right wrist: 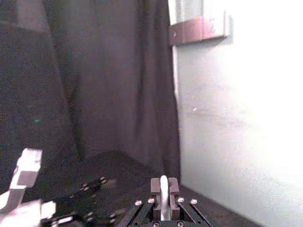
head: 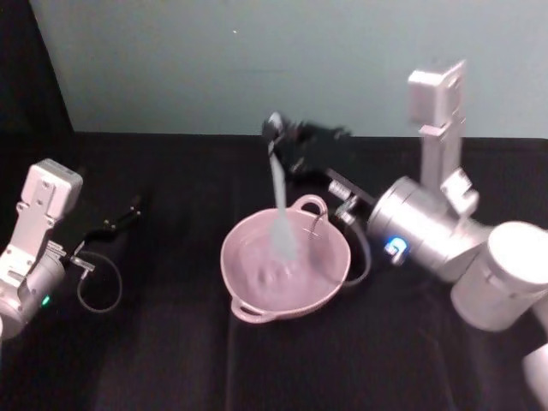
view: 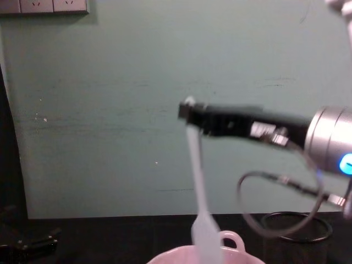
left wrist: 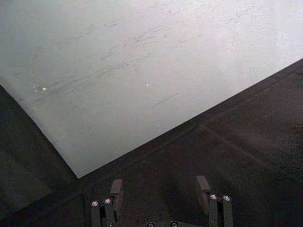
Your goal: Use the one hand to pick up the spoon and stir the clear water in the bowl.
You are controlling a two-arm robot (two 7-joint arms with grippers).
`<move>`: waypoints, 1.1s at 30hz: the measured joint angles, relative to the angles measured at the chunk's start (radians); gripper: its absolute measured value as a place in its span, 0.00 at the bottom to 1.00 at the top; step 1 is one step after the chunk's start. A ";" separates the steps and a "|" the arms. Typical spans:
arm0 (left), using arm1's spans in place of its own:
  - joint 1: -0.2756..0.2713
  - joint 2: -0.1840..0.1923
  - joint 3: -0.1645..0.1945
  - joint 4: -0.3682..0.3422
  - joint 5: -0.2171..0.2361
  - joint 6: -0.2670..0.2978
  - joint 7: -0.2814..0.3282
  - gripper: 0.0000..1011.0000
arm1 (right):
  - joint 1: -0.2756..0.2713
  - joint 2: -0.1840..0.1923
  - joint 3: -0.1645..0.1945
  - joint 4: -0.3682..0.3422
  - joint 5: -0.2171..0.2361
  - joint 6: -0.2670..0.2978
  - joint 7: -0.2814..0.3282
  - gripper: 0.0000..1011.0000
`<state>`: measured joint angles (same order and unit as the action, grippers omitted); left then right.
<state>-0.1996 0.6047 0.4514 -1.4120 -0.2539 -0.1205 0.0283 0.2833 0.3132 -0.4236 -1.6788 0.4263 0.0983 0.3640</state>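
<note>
The spoon (head: pixel 279 201) hangs close to upright, long axis running top to bottom: handle tip up, flat scoop down inside the bowl (head: pixel 257 308), near its middle and clear of the rim all round. The water (head: pixel 272 274) around the scoop shows ripples. In the chest view the spoon (view: pixel 197 176) leans slightly, its scoop dropping in front of the bowl's (view: pixel 170 258) far rim just beside the loop handle.

The right gripper (head: pixel 276 130) is clamped on the handle tip, reaching in sideways above the far rim from the robot's right; the chest view shows that gripper (view: pixel 187 113) lying level, well above the bowl. The right wrist view adds the grip itself: the white handle pinched between the two fingers of the gripper (right wrist: pixel 164 185).

A cable (head: pixel 360 257) loops down beside the bowl's right rim. The black table (head: pixel 171 360) lies bare in front and to the left. The left gripper (head: pixel 130 210) rests well apart at the left; its wrist view shows the gripper (left wrist: pixel 160 189) spread wide, gripping nothing
</note>
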 joint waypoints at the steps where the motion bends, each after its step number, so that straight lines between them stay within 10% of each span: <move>1: 0.000 0.000 0.000 0.000 0.000 0.000 0.000 1.00 | 0.008 0.012 0.012 -0.021 0.003 0.021 -0.008 0.11; 20: 0.000 0.000 0.000 0.000 0.000 0.000 0.000 1.00 | 0.042 0.139 0.145 -0.112 0.074 0.145 -0.066 0.11; 33: 0.000 0.000 0.000 0.000 0.000 0.000 0.000 1.00 | 0.039 0.117 0.153 0.003 0.078 0.092 -0.079 0.11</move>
<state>-0.1995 0.6047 0.4514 -1.4120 -0.2539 -0.1205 0.0283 0.3224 0.4302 -0.2705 -1.6761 0.5041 0.1901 0.2848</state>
